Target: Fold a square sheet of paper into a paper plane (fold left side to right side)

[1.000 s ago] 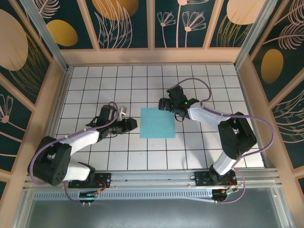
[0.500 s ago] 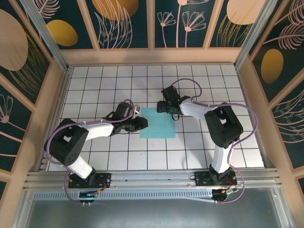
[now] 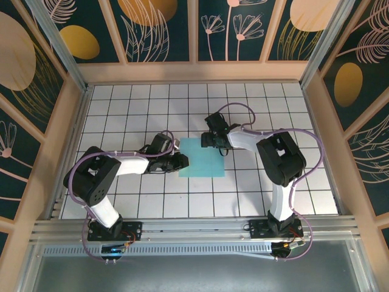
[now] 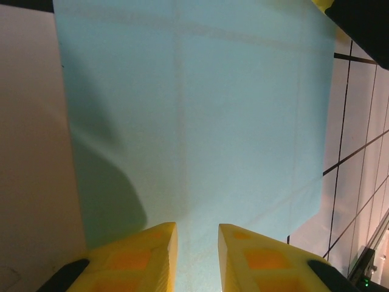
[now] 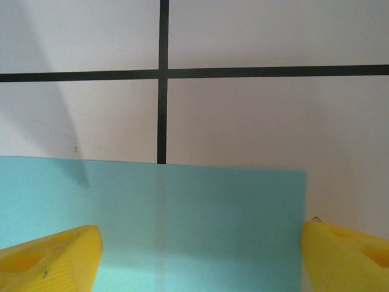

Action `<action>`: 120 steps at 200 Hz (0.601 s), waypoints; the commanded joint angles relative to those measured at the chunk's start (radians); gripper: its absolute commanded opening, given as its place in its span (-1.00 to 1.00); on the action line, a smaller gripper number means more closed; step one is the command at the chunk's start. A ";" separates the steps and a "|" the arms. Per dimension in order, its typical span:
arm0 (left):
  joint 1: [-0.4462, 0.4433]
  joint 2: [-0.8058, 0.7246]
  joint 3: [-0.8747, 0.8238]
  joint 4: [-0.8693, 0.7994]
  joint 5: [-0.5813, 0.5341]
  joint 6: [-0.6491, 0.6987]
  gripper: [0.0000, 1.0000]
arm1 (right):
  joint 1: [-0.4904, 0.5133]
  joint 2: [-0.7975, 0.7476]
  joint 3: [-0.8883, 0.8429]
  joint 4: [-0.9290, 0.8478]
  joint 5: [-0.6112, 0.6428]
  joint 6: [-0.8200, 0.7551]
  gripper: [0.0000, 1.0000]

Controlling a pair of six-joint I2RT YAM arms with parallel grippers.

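The square sheet of paper [image 3: 203, 159] lies flat on the white grid table [image 3: 121, 109], light teal with faint grid lines showing through. My left gripper [image 3: 182, 160] rests at the sheet's left edge. In the left wrist view its yellow fingers [image 4: 152, 255] stand over the paper [image 4: 194, 109] with a narrow gap, gripper [image 4: 197, 234] partly closed. My right gripper [image 3: 208, 140] is at the sheet's far edge. In the right wrist view it [image 5: 197, 255] stands wide open, straddling the paper [image 5: 194, 207] near its far right corner. The paper plane is out of view.
Wooden walls [image 3: 194, 73] enclose the table on three sides. A metal rail [image 3: 194, 228] with both arm bases runs along the near edge. Open grid tiles surround the sheet.
My left gripper has moved right onto the sheet's left edge and its jaws have narrowed. The right gripper has lowered at the far edge. The sheet has not shifted.
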 commanded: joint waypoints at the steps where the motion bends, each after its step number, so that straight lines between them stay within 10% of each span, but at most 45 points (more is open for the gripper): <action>1: -0.008 0.037 0.015 -0.013 -0.007 -0.012 -0.52 | 0.021 0.025 0.015 -0.041 -0.002 -0.006 0.68; 120: -0.013 0.053 0.017 -0.014 -0.026 -0.010 -0.54 | 0.118 -0.026 0.008 -0.119 -0.015 0.023 0.43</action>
